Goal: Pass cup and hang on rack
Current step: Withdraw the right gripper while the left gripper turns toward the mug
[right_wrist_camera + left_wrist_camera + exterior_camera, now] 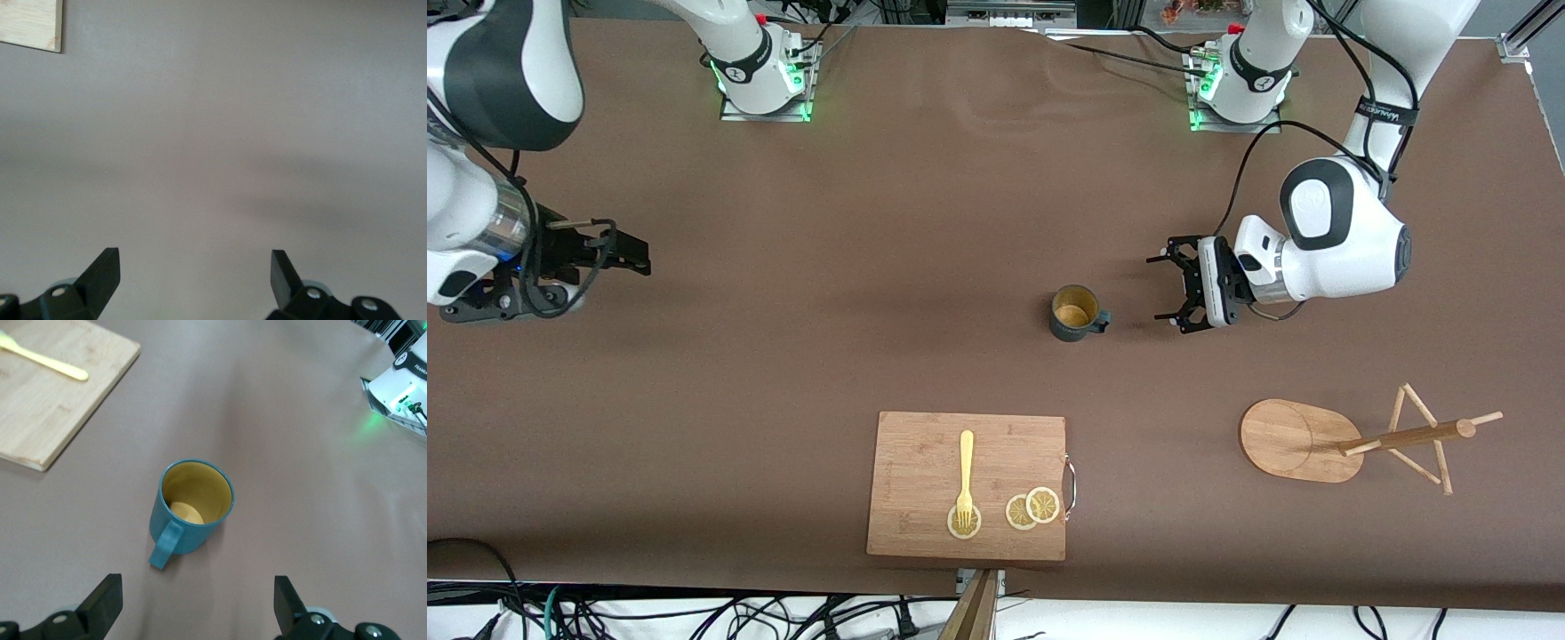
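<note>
The cup (1075, 312) stood upright mid-bench, handle twd the left gripper (1170, 286), which hung just beside it, jaws spread wide, prob. lined up for the handle side. The rack (1352, 440) sat nearer the camera. Right gripper (633, 252) waited well apart, jaws released.

My right arm (480, 133) runs off the front view's edge, the cutting board (53, 393) is cropped in both wrist views, and the fork's (43, 361) tines are cut off in my left wrist view.
</note>
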Robot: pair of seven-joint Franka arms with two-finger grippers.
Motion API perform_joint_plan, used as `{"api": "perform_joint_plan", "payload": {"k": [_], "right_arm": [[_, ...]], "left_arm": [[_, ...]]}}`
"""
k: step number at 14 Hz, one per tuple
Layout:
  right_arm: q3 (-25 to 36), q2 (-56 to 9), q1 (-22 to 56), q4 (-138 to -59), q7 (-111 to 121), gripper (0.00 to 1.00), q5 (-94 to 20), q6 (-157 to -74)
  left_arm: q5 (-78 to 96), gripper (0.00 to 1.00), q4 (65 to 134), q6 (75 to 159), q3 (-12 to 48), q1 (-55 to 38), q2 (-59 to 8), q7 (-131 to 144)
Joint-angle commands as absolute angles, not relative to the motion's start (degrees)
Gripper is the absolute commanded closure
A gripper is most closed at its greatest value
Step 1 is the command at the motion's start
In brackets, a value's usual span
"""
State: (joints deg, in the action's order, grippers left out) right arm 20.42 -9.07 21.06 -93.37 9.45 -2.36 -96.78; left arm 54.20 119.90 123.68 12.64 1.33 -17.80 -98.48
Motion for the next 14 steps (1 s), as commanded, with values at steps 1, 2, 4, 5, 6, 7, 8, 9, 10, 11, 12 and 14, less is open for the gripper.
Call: {"api": "perform_joint_plan", "payload": {"k": [1, 2, 4, 5, 6, 7, 8, 9, 10, 11, 12, 14], "right_arm": [[6.90, -0.90, 9.62, -102.90, 9.15, 0.00, 1.23, -101.33], [5.20, 0.60, 6.71, -104.75, 9.14, 0.00, 1.14, -101.34], [4.84, 1.58, 3.88, -105.30, 9.23, 0.00, 0.79, -101.77], [3.62, 1.67, 1.69, -104.68, 9.14, 0.00, 0.44, -102.47], [1.69, 1.76, -0.77, -104.24, 9.40, 0.00, 0.18, -102.83], [1.06, 1.84, -1.92, -104.06, 9.40, 0.00, 0.09, -102.66], [1.05, 1.76, -2.28, -103.54, 9.40, 0.00, 0.09, -101.96], [1.05, 1.76, -2.29, -103.54, 9.40, 0.00, 0.09, -101.34], [0.97, 1.84, -2.20, -103.54, 9.40, 0.00, 0.09, -100.82], [0.71, 1.58, -2.02, -103.45, 9.49, 0.00, 0.09, -100.64], [0.62, 1.50, -1.93, -103.45, 9.49, 0.00, 0.09, -100.55], [0.88, 1.32, -1.76, -103.36, 9.49, 0.00, 0.17, -100.46]], "left_arm": [[61.06, 0.00, 120.93, 124.45, 12.92, 2.55, -20.38, -108.43], [63.17, 0.00, 121.20, 124.45, 12.83, 2.64, -21.17, -111.24], [66.52, 0.00, 121.29, 124.37, 12.83, 3.34, -23.19, -116.95], [68.10, 0.00, 121.20, 124.37, 12.83, 3.51, -24.33, -119.77], [69.94, 0.00, 121.20, 124.37, 12.83, 3.69, -25.30, -122.32], [71.61, 0.00, 121.11, 124.37, 12.83, 3.69, -26.27, -125.13], [73.37, 0.00, 120.94, 124.37, 12.83, 3.78, -27.41, -128.03], [75.04, 0.00, 120.76, 124.37, 12.83, 3.78, -28.55, -130.06], [76.54, 0.00, 120.50, 124.28, 12.83, 3.78, -29.87, -131.91], [78.21, 0.00, 119.98, 124.28, 12.83, 3.78, -31.19, -133.92], [79.61, 0.00, 119.54, 124.28, 12.83, 3.69, -32.33, -136.12], [80.94, 0.00, 118.22, 124.19, 12.83, 3.78, -34.62, -138.68]]}}
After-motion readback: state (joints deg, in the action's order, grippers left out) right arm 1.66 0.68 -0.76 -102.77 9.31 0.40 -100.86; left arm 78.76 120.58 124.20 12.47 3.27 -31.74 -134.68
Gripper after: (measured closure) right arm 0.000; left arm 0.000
